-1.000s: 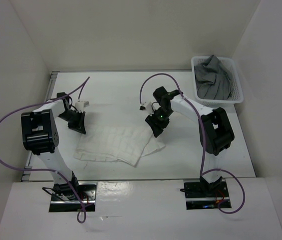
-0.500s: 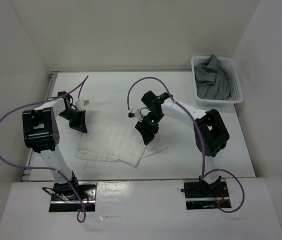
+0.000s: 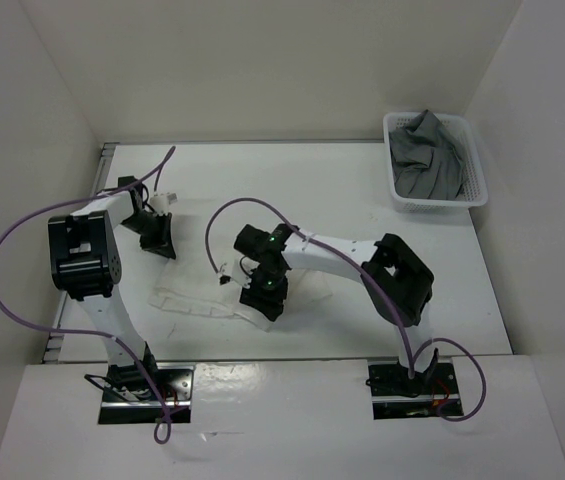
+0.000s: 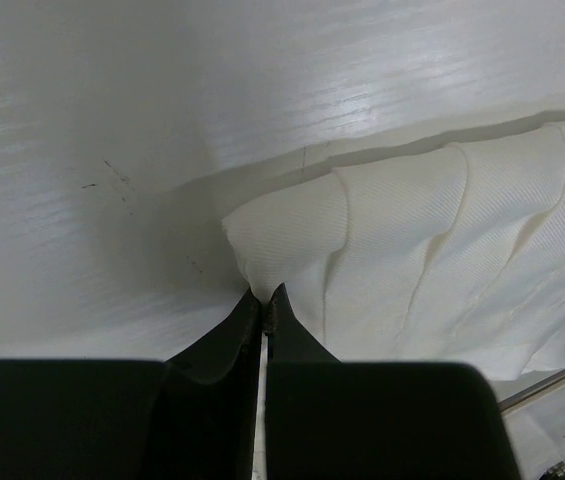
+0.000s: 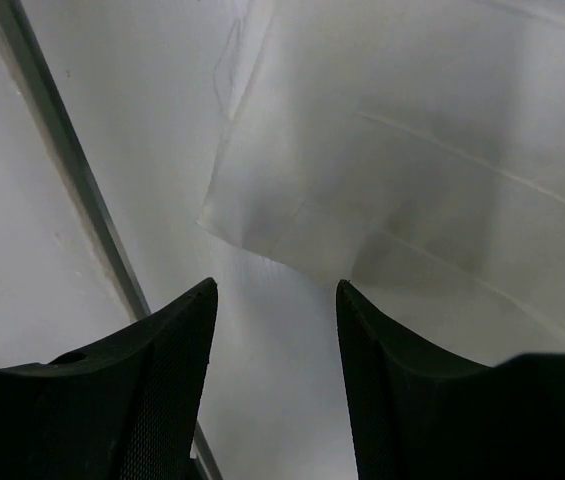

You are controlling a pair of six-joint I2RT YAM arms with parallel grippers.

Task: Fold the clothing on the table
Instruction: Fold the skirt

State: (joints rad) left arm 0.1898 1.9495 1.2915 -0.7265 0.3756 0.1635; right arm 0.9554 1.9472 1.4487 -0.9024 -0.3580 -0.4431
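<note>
The white pleated skirt (image 3: 200,287) lay on the near-left part of the table (image 3: 342,190). The left gripper (image 4: 264,296) was pressed together on the skirt's far-left corner. The right gripper (image 5: 274,300) hung over the skirt's near-right end, jaws apart and gripping nothing. At the far right, a basket (image 3: 442,203) held a grey garment (image 3: 422,160).

Operator: State skirt (image 4: 442,250) colour and pattern.
Technician: White, vertical pleats. The counter (image 3: 342,180) is plain white.
Operator: Remaining items?
Technician: White mesh basket (image 3: 432,203); grey garment (image 3: 424,160); purple cables (image 3: 247,201).
</note>
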